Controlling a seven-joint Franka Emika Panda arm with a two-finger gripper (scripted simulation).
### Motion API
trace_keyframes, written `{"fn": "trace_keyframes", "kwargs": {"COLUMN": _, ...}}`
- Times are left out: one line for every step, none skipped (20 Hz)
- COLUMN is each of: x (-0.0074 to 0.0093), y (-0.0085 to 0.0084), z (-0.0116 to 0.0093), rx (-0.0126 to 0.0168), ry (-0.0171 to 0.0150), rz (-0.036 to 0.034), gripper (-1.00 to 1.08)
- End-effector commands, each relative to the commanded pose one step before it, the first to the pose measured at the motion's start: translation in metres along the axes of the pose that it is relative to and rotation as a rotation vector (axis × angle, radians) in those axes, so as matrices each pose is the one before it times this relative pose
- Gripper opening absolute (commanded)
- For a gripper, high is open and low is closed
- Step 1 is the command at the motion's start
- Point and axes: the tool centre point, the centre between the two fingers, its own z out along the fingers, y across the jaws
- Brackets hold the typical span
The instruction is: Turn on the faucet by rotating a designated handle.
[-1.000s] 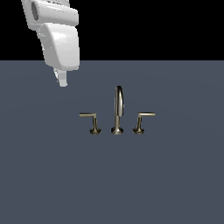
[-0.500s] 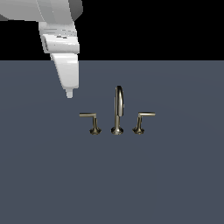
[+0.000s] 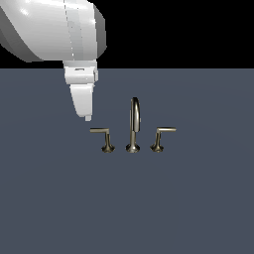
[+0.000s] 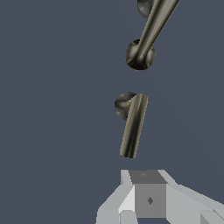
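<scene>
- One arm (image 3: 54,30) filled the upper left of the exterior frame, a bulky white body narrowing downward to the gripper (image 3: 87,117).
- The gripper's tip hung just above the free end of the handle (image 3: 100,132), a little left of centre in that frame; contact could not be made out.
- Whether the fingers were open or closed could not be told (they appeared as one tapered white shape in the exterior view, and the wrist view showed only grey blocks (image 4: 148,199) at its lower edge).
- One faucet (image 3: 132,130) stood at mid-frame on the flat slate-grey surface (image 3: 127,208), made of three brass pieces in a row.
- Counted left to right: one handle on a flared foot, one tall arched spout (image 3: 134,119), one mirror-image lever (image 3: 161,135).
- In the wrist view the handle's bar (image 4: 133,126) lay near the centre, its post at the upper end.
</scene>
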Motion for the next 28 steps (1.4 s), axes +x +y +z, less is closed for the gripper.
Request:
{"fn": "trace_keyframes", "kwargs": {"x": 0.00627, "y": -0.0101, "z": 0.01264, "rx": 0.0, "ry": 0.00246, "rz": 0.05071, "gripper": -1.0}}
{"fn": "trace_keyframes", "kwargs": {"x": 0.00224, "y": -0.00372, "z": 0.00458, "rx": -0.00018, "ry": 0.00056, "rz": 0.0185, "gripper": -1.0}}
{"fn": "trace_keyframes", "kwargs": {"x": 0.00215, "y": -0.00357, "z": 0.00438, "rx": -0.00016, "ry": 0.00054, "rz": 0.01771, "gripper": -1.0}}
{"fn": "trace_keyframes", "kwargs": {"x": 0.00207, "y": -0.00344, "z": 0.00418, "rx": -0.00014, "ry": 0.00046, "rz": 0.01701, "gripper": -1.0}}
{"fn": "trace_keyframes", "kwargs": {"x": 0.00199, "y": -0.00332, "z": 0.00396, "rx": -0.00011, "ry": 0.00033, "rz": 0.01634, "gripper": -1.0}}
{"fn": "trace_keyframes", "kwargs": {"x": 0.00189, "y": -0.00317, "z": 0.0037, "rx": -0.00008, "ry": 0.00019, "rz": 0.01552, "gripper": -1.0}}
{"fn": "trace_keyframes", "kwargs": {"x": 0.00177, "y": -0.00299, "z": 0.00344, "rx": -0.00006, "ry": 0.00008, "rz": 0.01458, "gripper": -1.0}}
{"fn": "trace_keyframes", "kwargs": {"x": 0.00164, "y": -0.00277, "z": 0.00316, "rx": -0.00005, "ry": 0.00003, "rz": 0.0135, "gripper": -1.0}}
{"fn": "trace_keyframes", "kwargs": {"x": 0.00148, "y": -0.00252, "z": 0.00285, "rx": -0.00004, "ry": 0.00001, "rz": 0.01222, "gripper": -1.0}}
{"fn": "trace_keyframes", "kwargs": {"x": 0.00132, "y": -0.00224, "z": 0.00254, "rx": -0.00003, "ry": 0.0, "rz": 0.01089, "gripper": -1.0}}
{"fn": "trace_keyframes", "kwargs": {"x": 0.00115, "y": -0.00196, "z": 0.00221, "rx": -0.00002, "ry": -0.00001, "rz": 0.00951, "gripper": -1.0}}
{"fn": "trace_keyframes", "kwargs": {"x": 0.00098, "y": -0.00168, "z": 0.00187, "rx": -0.00002, "ry": -0.00004, "rz": 0.0081, "gripper": -1.0}}
{"fn": "trace_keyframes", "kwargs": {"x": 0.00081, "y": -0.00139, "z": 0.00152, "rx": -0.00001, "ry": -0.00008, "rz": 0.00668, "gripper": -1.0}}
{"fn": "trace_keyframes", "kwargs": {"x": 0.00063, "y": -0.0011, "z": 0.00117, "rx": 0.0, "ry": -0.00013, "rz": 0.00523, "gripper": -1.0}}
{"fn": "trace_keyframes", "kwargs": {"x": 0.00046, "y": -0.00081, "z": 0.00081, "rx": 0.0, "ry": -0.00018, "rz": 0.00381, "gripper": -1.0}}
{"fn": "trace_keyframes", "kwargs": {"x": 0.00026, "y": -0.00051, "z": 0.00045, "rx": 0.00001, "ry": -0.00024, "rz": 0.00233, "gripper": -1.0}}
{"fn": "trace_keyframes", "kwargs": {"x": 0.00012, "y": -0.00022, "z": 0.00009, "rx": 0.00001, "ry": -0.0003, "rz": 0.00093, "gripper": -1.0}}
{"fn": "trace_keyframes", "kwargs": {"x": -0.00008, "y": 0.00008, "z": -0.00027, "rx": 0.00001, "ry": -0.0004, "rz": -0.00056, "gripper": -1.0}}
{"fn": "trace_keyframes", "kwargs": {"x": -0.00021, "y": 0.00035, "z": -0.00059, "rx": 0.00001, "ry": -0.00036, "rz": -0.00186, "gripper": -1.0}}
{"fn": "trace_keyframes", "kwargs": {"x": -0.00018, "y": 0.00033, "z": -0.00049, "rx": 0.00001, "ry": -0.00023, "rz": -0.00168, "gripper": -1.0}}
{"fn": "trace_keyframes", "kwargs": {"x": -0.00009, "y": 0.00013, "z": -0.00019, "rx": 0.0, "ry": -0.00008, "rz": -0.00069, "gripper": -1.0}}
{"fn": "trace_keyframes", "kwargs": {"x": 0.0, "y": 0.0, "z": 0.0, "rx": 0.0, "ry": 0.0, "rz": 0.0, "gripper": -1.0}}
{"fn": "trace_keyframes", "kwargs": {"x": 0.0, "y": 0.0, "z": 0.0, "rx": 0.0, "ry": 0.0, "rz": 0.0, "gripper": -1.0}}
{"fn": "trace_keyframes", "kwargs": {"x": 0.0, "y": 0.0, "z": 0.0, "rx": 0.0, "ry": 0.0, "rz": 0.0, "gripper": -1.0}}
{"fn": "trace_keyframes", "kwargs": {"x": -0.00009, "y": -0.00005, "z": 0.00007, "rx": 0.0, "ry": 0.0, "rz": 0.0, "gripper": -1.0}}
{"fn": "trace_keyframes", "kwargs": {"x": -0.00168, "y": 0.0032, "z": -0.00001, "rx": 0.0, "ry": 0.0, "rz": 0.0, "gripper": -1.0}}
{"fn": "trace_keyframes", "kwargs": {"x": -0.00169, "y": 0.00322, "z": -0.00001, "rx": 0.0, "ry": 0.0, "rz": 0.0, "gripper": -1.0}}
{"fn": "trace_keyframes", "kwargs": {"x": -0.0017, "y": 0.00325, "z": -0.00001, "rx": 0.0, "ry": 0.0, "rz": 0.0, "gripper": -1.0}}
